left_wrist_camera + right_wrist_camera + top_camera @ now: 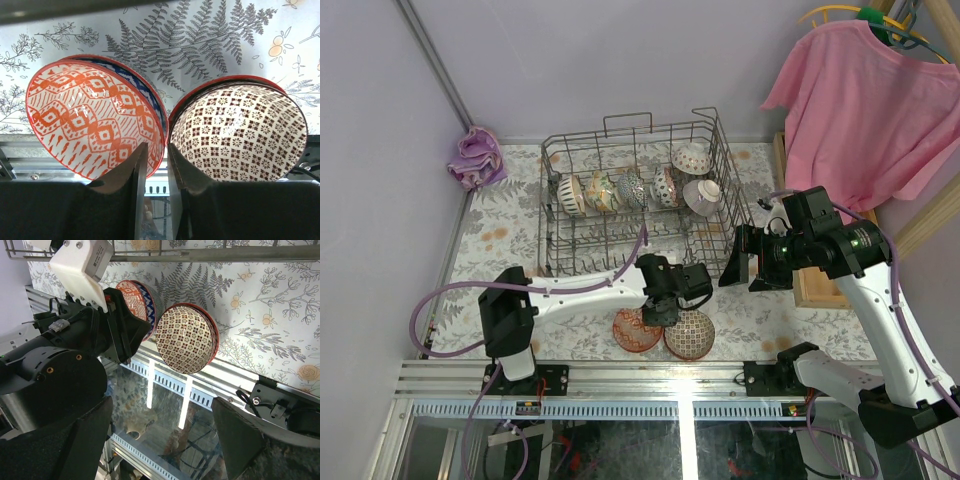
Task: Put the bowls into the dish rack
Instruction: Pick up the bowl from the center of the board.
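Two bowls lie open side up at the table's front: an orange-patterned bowl (636,330) and a brown-patterned bowl (689,335). In the left wrist view the orange bowl (95,120) rests on a blue-rimmed bowl (145,87), next to the brown bowl (240,132). My left gripper (665,300) hovers over the gap between them; its jaws (156,146) stand a narrow gap apart with nothing between. My right gripper (738,265) is wide open and empty by the right side of the dish rack (630,140). The rack holds several bowls (620,190) on edge.
A purple cloth (475,157) lies at the back left. A pink shirt (860,100) hangs at the right over a wooden frame (815,290). The metal rail (620,375) runs along the table's front edge. The right wrist view shows the left arm (75,340) and both front bowls.
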Robot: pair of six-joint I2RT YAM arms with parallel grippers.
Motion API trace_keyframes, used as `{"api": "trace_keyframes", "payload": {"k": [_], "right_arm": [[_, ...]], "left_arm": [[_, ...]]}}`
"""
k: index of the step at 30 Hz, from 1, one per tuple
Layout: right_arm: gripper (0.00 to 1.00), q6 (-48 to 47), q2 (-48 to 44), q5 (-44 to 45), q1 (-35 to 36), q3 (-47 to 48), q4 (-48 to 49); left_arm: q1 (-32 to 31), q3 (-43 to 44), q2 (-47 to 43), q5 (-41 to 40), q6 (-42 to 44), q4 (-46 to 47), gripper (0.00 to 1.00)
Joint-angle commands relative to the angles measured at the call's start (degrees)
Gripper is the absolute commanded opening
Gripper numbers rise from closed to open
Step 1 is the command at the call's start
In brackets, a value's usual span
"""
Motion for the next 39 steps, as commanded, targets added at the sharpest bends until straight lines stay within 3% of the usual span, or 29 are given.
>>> {"api": "trace_keyframes", "payload": {"k": [1,8,18,23,27,39], "right_arm": [[0.88,-2.71,-0.33,-2.48,0.53,0.46,-0.53],[0.88,-2.88,-0.41,-2.13,0.56,0.69,-0.78],[0.88,-3.12,-0.08,-2.10,0.50,0.50,-0.59],[0.88,-3.21,0.19,-2.13,0.50,0.51,-0.61],[0.88,-3.21,0.11,-2.08,0.52,0.54,-0.59],[0.88,-3.09,-0.20,-1.86,0.51,0.21,-0.71]], "left_arm": [[-0.19,2.57,-0.58,-1.40,-0.74,-0.62,0.22],[-0.24,2.28,-0.15,-1.03,-0.42,-0.03,0.18],[-0.18,2.24,3.09,-0.46,1.00,0.96,0.21],[-0.14,0.68,2.55,-0.01,0.50,2.06,0.13],[0.24,-0.47,1.96,0.77,0.57,3.31,0.00],[0.23,5.16,-0.95,-1.57,0.01,-2.25,0.00]]}}
